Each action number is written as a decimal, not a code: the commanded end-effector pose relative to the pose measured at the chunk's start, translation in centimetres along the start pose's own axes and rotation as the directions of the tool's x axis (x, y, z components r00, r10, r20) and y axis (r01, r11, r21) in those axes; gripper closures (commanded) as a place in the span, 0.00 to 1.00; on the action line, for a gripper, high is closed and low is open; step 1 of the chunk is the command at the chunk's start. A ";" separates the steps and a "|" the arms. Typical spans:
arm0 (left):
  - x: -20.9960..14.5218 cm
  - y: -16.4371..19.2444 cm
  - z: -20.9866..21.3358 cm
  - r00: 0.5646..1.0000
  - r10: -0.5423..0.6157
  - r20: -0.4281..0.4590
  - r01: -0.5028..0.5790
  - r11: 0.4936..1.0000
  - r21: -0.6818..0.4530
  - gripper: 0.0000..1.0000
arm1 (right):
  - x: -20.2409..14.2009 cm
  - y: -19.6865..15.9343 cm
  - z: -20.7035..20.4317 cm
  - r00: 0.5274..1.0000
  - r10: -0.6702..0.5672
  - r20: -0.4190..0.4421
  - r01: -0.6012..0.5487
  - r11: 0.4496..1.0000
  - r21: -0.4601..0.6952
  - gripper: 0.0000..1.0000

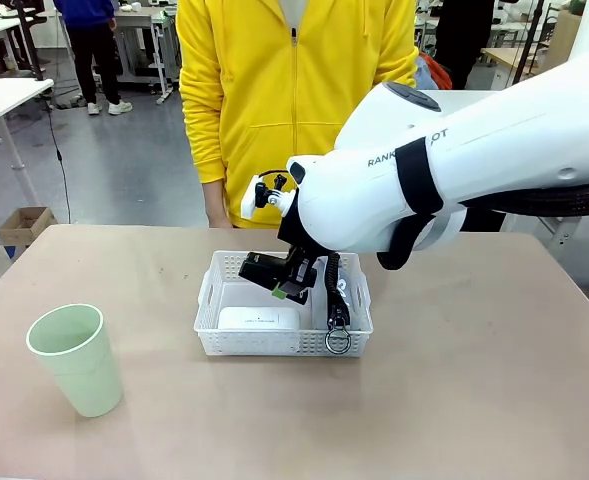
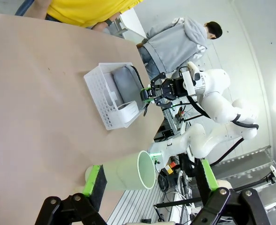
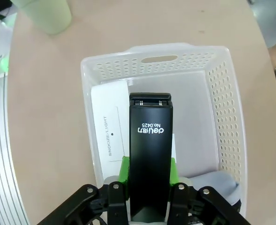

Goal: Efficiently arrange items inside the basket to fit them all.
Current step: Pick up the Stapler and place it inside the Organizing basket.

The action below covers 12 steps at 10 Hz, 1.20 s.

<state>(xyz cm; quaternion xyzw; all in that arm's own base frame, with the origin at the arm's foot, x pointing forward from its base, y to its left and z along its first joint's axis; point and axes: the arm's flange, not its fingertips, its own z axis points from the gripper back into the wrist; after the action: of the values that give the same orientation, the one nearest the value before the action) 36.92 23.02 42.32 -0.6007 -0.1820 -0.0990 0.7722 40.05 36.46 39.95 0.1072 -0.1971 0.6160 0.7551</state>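
The white basket [image 1: 211, 298] stands mid-table. Inside it, a flat white box [image 1: 259, 318] lies at the front left. The grey pouch [image 1: 346, 290] fills the right side, and its ring [image 1: 338, 341] hangs over the front rim. My right gripper [image 1: 286, 282] is shut on the black stapler [image 1: 266, 270] and holds it just above the basket's middle. In the right wrist view the stapler [image 3: 151, 140] sits between the green pads, over the basket [image 3: 156, 51], box [image 3: 110, 126] and pouch [image 3: 212, 180]. The pale green cup [image 1: 76, 358] stands alone at front left. My left gripper [image 2: 149, 176] is open, with the cup [image 2: 128, 171] ahead of it.
A person in a yellow jacket [image 1: 294, 90] stands at the far edge, right behind the basket. Bare tabletop [image 1: 474, 400] stretches to the right of the basket and in front of it. The big white right arm [image 1: 454, 170] reaches in over the right half.
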 end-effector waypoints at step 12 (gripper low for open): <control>-0.2 -0.3 0.0 1.000 -0.002 -0.003 0.002 1.000 0.005 0.00 | -0.3 -7.8 -8.7 0.991 -0.085 -0.106 0.104 0.976 0.189 0.63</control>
<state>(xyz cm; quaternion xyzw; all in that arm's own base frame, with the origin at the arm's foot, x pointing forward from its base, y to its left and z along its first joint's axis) 36.92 23.02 42.32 -0.6007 -0.1820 -0.0989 0.7722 48.41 37.82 31.73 0.1642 -0.0963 0.6046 0.7735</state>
